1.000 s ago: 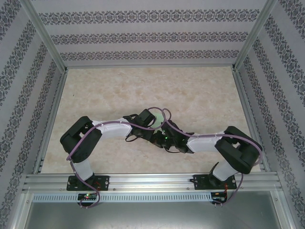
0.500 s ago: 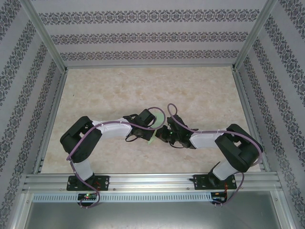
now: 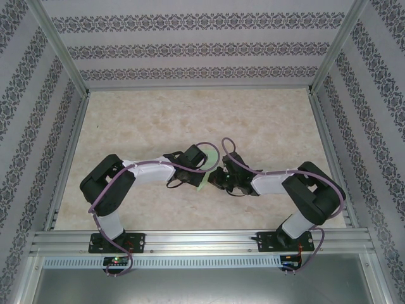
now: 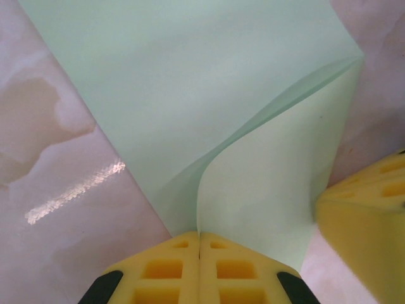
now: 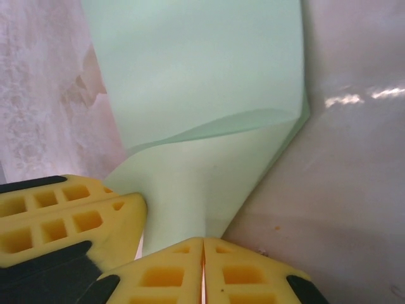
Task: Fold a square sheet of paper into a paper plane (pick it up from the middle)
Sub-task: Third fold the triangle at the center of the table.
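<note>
The pale green square sheet of paper [image 4: 190,88] lies folded in layers on the table, its upper layer curling up toward the cameras. My left gripper [image 4: 200,237] is shut on the near edge of that raised layer. My right gripper [image 5: 203,242] is shut on the sheet [image 5: 202,76] from the other side. Each wrist view catches the other gripper's yellow fingers [image 4: 367,221] [image 5: 69,215] close beside the paper. From above, both grippers [image 3: 204,176] [image 3: 216,178] meet at mid-table over a sliver of green sheet [image 3: 212,158]. A paper plane is out of view.
The marble-patterned tabletop [image 3: 190,120] stretches beyond the arms. Aluminium frame rails [image 3: 69,152] and patterned walls close it in on three sides. A purple cable [image 3: 218,151] loops above the wrists.
The right wrist has shifted a little away from the left gripper, and its elbow followed. The left arm has stayed put. Both grips on the paper hold.
</note>
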Controlling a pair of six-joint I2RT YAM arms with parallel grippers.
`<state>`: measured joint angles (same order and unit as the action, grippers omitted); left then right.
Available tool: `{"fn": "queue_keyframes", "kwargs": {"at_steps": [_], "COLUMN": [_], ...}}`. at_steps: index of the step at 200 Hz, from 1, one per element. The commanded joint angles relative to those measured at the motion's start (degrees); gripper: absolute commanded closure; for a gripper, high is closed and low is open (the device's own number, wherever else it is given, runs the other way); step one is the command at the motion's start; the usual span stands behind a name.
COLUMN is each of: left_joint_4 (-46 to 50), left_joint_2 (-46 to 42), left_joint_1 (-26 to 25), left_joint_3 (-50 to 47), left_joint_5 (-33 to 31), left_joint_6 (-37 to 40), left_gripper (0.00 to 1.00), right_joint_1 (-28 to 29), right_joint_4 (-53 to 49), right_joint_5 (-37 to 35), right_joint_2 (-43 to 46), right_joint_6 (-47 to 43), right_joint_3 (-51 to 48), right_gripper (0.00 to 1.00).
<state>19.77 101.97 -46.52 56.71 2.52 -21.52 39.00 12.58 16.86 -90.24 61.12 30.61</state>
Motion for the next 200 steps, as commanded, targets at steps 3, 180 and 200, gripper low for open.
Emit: {"fn": "queue_keyframes", "kwargs": {"at_steps": [3,180,200], "left_joint_4": [2.47,3.25,3.30], "left_joint_2": [2.15,1.89,1.91], "left_joint_1": [0.29,0.29,0.29], "left_joint_3": [-0.81,-0.83,-0.57], "left_joint_5": [0.46,0.36,0.30], "left_joint_6": [-0.63,-0.06,0.00], "left_gripper": [0.98,0.99,0.99], "right_joint_1": [-2.30,-8.52,-9.20], "right_joint_4": [-2.40,-4.69,-3.78], "right_joint_5": [-0.07,4.11,6.03], "right_joint_2": [4.48,0.05,-1.41], "right_joint_6": [-2.89,-8.34,-8.90], "right_joint_3": [1.84,6.47,7.00], "right_gripper": [0.90,0.89,0.89]}}
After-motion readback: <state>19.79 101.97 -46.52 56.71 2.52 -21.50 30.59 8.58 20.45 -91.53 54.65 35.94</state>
